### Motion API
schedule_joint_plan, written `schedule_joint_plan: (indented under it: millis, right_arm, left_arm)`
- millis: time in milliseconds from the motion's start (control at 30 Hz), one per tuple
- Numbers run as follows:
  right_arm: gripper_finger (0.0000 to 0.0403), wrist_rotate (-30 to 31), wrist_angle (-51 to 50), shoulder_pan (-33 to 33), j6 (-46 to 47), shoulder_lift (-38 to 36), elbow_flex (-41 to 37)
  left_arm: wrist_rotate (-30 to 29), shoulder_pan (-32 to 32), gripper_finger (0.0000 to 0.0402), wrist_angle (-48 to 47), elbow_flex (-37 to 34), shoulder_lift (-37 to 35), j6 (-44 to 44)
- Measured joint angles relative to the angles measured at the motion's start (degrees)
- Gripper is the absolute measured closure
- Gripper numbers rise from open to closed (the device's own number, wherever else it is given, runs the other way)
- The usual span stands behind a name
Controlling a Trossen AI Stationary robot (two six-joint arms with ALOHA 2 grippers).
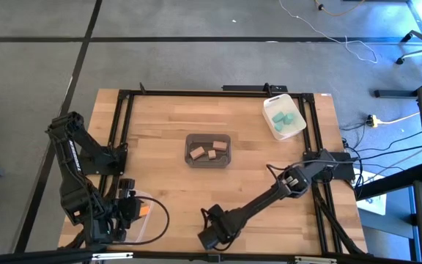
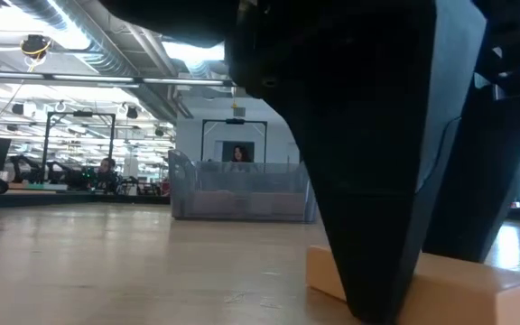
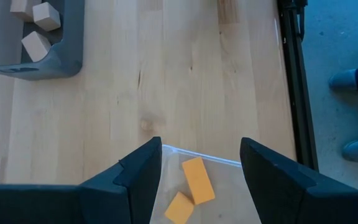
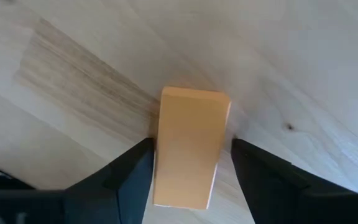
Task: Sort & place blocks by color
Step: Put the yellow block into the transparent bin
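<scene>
One orange block (image 4: 188,149) lies flat on the wooden table near its near edge, and shows in the low view (image 2: 454,287) too. My right gripper (image 4: 191,168) (image 1: 211,236) is open and low over this block, pointing down, a finger along each long side. My left gripper (image 3: 201,171) (image 1: 127,209) is open at the near left corner, above a clear bin (image 3: 219,160) that holds two orange blocks (image 3: 197,179). Tan blocks (image 1: 205,152) lie in the dark grey bin (image 1: 208,137) at mid-table. Teal blocks (image 1: 284,119) lie in the white bin (image 1: 269,110) at the far right. My right gripper has one finger (image 4: 138,165) close against the orange block's long side (image 4: 160,155); whether it touches, I cannot tell. A thin gap shows between the other finger (image 4: 244,162) and the block. The block lies flat on the table.
A black frame (image 1: 123,132) runs along the table's left, far and right edges. Bare wood lies between the grey bin and the near edge. Cables trail on the floor to the right. In the low view, people show far off in the room behind the table.
</scene>
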Motion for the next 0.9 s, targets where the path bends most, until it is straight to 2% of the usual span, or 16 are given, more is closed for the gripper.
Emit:
schedule_joint_plan:
  millis: [333,900]
  right_arm:
    - [0.0181,-1.21,0.55,-1.15,0.07,-0.03,-0.37]
    - [0.0181,2.64,0.96,-0.86,1.52,0.10,-0.46]
  left_arm:
    - [0.00,0.02,0.0193,0.00,0.00,0.00,0.02]
    - [0.00,0.00,0.0193,0.02,0.00,0.00,0.04]
